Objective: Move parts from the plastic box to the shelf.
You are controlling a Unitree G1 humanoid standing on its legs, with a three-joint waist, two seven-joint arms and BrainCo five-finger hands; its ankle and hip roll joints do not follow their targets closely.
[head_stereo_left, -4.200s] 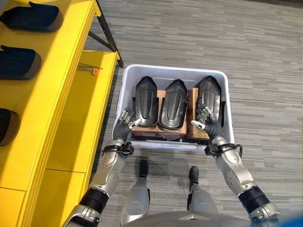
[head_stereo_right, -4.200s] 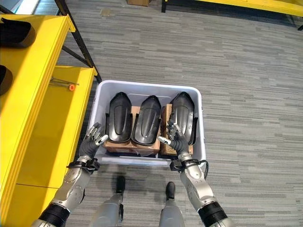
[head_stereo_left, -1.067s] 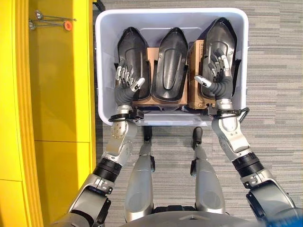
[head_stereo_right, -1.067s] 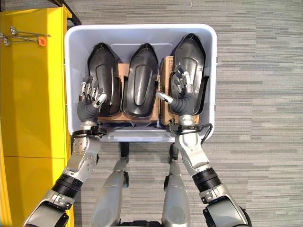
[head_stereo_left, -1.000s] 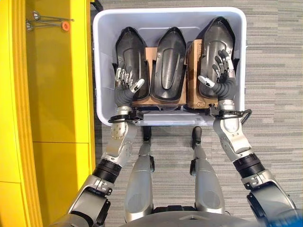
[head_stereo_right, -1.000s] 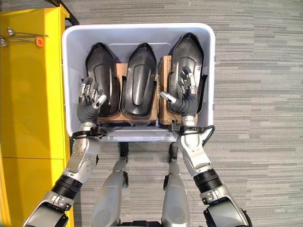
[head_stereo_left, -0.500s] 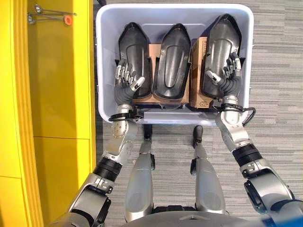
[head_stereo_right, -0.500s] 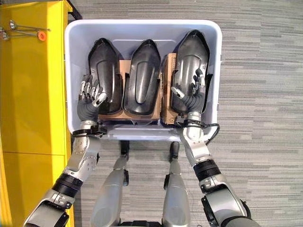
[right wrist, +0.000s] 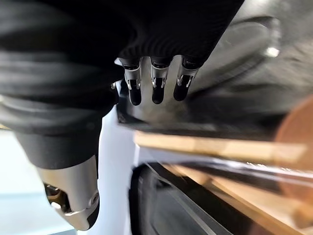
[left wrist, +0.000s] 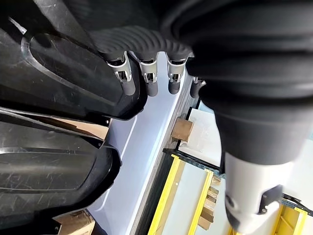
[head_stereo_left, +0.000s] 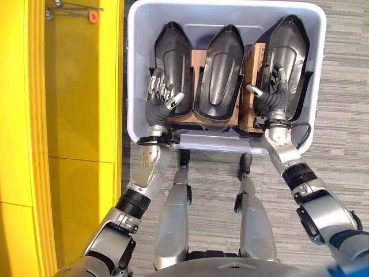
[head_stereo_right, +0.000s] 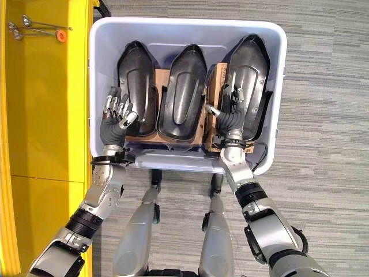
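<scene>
**Both hands inside the plastic box, over the outer black parts**

The floor (head_stereo_left: 346,144) is grey carpet with a fine striped weave. On it, just ahead of the robot, stands the plastic box (head_stereo_left: 134,69), pale lavender-white, smooth-walled, with rounded corners and a rolled rim. To its left runs the shelf (head_stereo_left: 75,115), flat glossy yellow panels with a raised edge.

The left hand (head_stereo_left: 158,99) is inside the box at the near left, its fingers (left wrist: 149,81) relaxed and spread, lying along the outer edge of the left part (head_stereo_left: 174,63) without closing on it. The right hand (head_stereo_right: 230,115) is moving over the near end of the right part (head_stereo_right: 249,75); its fingers (right wrist: 155,83) are only loosely bent, thumb held apart, gripping nothing.

Three parts stand side by side in the box: the left one, the middle part (head_stereo_left: 222,66) and the right one. Each is a black moulded plastic shell, glossy, long and tapering to a rounded point at the far end, with a raised centre ridge. Brown cardboard (head_stereo_left: 199,60) shows between and beneath them.

Farthest off, on the shelf, lie thin metal rods with an orange cap (head_stereo_left: 92,15).
</scene>
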